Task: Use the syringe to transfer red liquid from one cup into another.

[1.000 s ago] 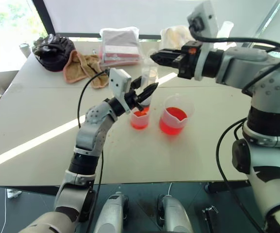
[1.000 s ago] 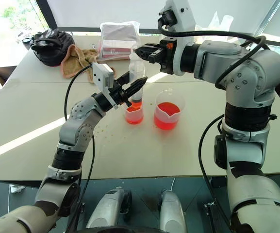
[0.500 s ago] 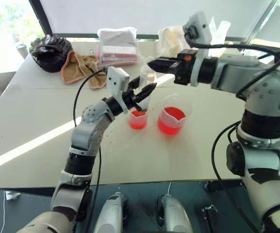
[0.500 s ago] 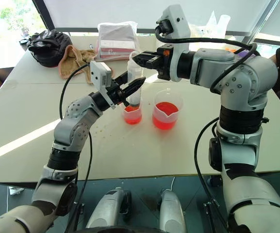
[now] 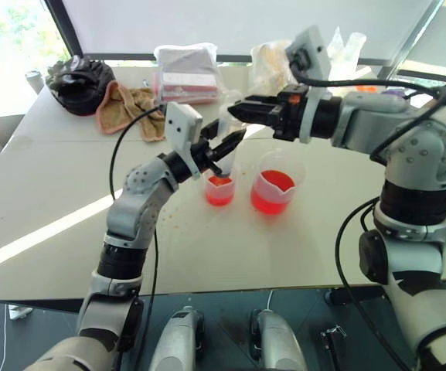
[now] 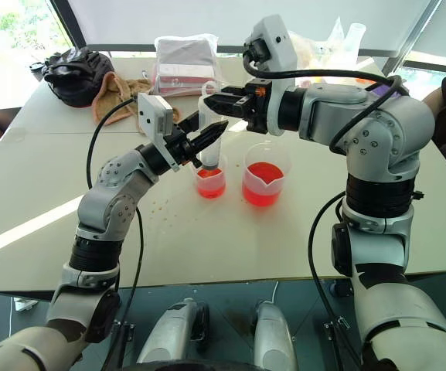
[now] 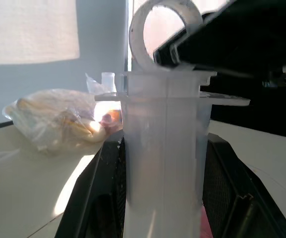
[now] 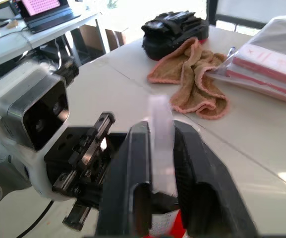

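The syringe (image 6: 208, 117) stands upright with its tip down in the smaller, narrower cup (image 6: 210, 184), which holds some red liquid (image 5: 220, 193). My left gripper (image 6: 211, 143) is shut on the syringe's clear barrel (image 7: 162, 148). The white plunger is pushed well in, and its ring (image 8: 161, 114) sticks up at the top. My right gripper (image 6: 213, 103) reaches in from the right at the ring, one finger on each side. I cannot tell whether they touch it. The larger spouted cup (image 5: 274, 189) stands just right of the smaller one, about a third full of red liquid.
At the far side of the pale table (image 5: 52, 185) lie a black bag (image 5: 80, 81), a crumpled tan towel (image 5: 134, 104), a wrapped pink stack (image 5: 188, 73) and a clear plastic bag (image 5: 273, 58). Small specks dot the table left of the cups.
My right gripper moved down and slightly left at the top of the syringe, pushing the plunger in. My left gripper kept its hold on the barrel.
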